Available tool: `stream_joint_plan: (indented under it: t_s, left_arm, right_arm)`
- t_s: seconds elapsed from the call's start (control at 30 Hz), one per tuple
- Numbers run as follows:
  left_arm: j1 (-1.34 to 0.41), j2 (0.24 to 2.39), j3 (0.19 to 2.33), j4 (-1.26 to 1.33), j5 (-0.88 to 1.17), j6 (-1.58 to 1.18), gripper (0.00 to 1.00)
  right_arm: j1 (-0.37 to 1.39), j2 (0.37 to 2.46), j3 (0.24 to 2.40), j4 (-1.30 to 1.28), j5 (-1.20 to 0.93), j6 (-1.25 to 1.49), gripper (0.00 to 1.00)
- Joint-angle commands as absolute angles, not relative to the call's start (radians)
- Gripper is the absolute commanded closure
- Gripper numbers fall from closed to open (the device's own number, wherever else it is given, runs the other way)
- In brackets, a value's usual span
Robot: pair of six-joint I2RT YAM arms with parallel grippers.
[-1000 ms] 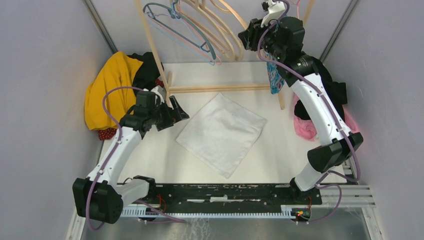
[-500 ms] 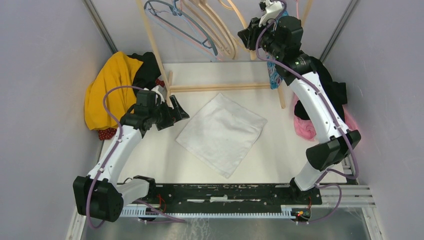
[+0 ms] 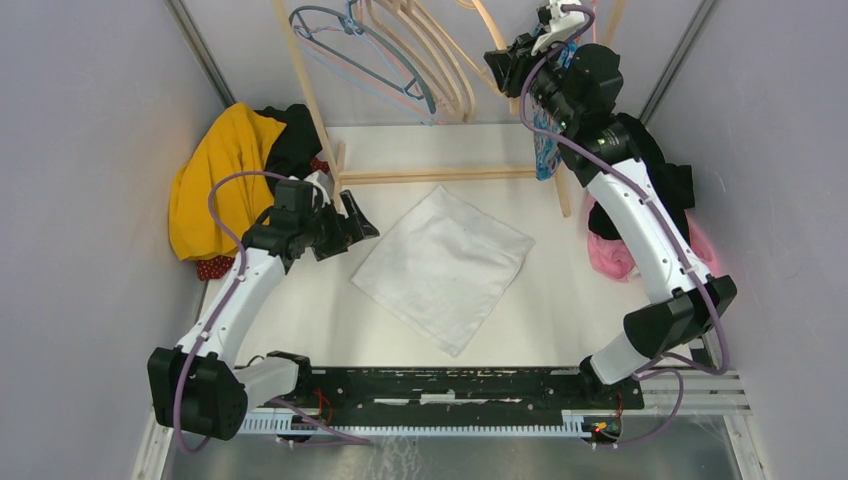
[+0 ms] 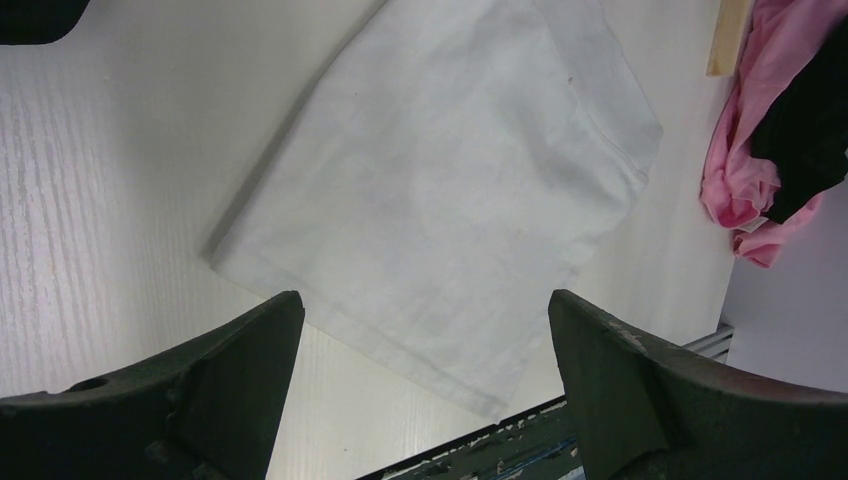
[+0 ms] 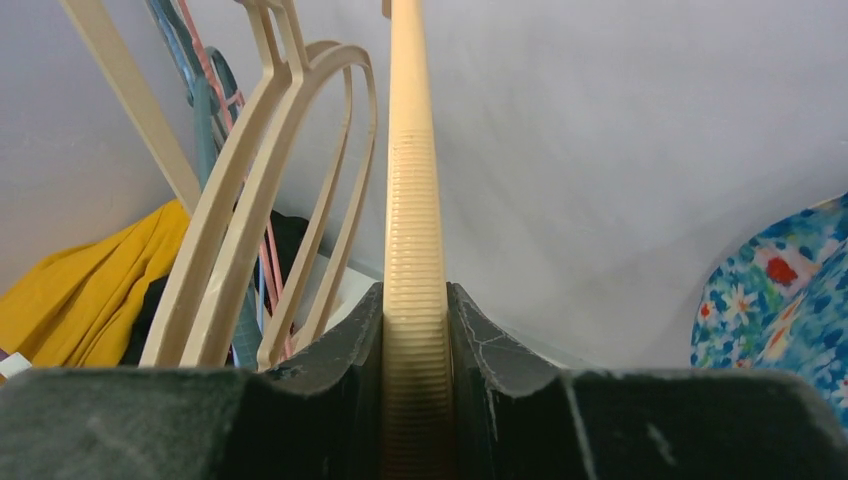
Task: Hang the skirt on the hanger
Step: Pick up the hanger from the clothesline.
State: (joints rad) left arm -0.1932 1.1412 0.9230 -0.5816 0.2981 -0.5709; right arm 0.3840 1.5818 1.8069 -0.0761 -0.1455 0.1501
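Skirt (image 3: 442,268) lies near released left end effector (image 4: 425,305); right end effector (image 5: 416,300) clamps hanger (image 5: 412,150) beside other hangers (image 5: 235,200).

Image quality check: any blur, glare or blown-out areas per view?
Top external: even light, sharp, soft shadows only. Left wrist: white skirt low-contrast against the pale table. Right wrist: gripped hanger sharp, ribs readable; no glare.

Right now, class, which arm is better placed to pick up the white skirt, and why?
Left. The left gripper hovers open beside the white skirt on the table; the right gripper is up at the rack, shut on a beige hanger.
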Motion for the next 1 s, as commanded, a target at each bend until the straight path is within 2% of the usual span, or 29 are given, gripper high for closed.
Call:
stream_joint_plan:
  t_s: [0.0,0.3,0.47,0.97]
  left_arm:
    - [-0.197,1.146,0.963,-0.551,0.331,-0.532,0.02]
    - [-0.196,1.149,0.957,-0.543,0.34,-0.537,0.02]
    - [-0.196,1.143,0.962,-0.546,0.342,-0.537,0.02]
    - [-0.197,1.14,0.936,-0.54,0.36,-0.53,0.02]
  right_arm:
    - [0.383,1.521,1.825,0.072,-0.142,0.137,0.98]
    - [0.383,1.435,1.771,-0.136,-0.107,0.094,0.98]
    - [0.383,1.375,1.668,-0.142,-0.112,0.102,0.98]
    - [0.382,0.969,1.157,-0.244,-0.087,0.14,0.98]
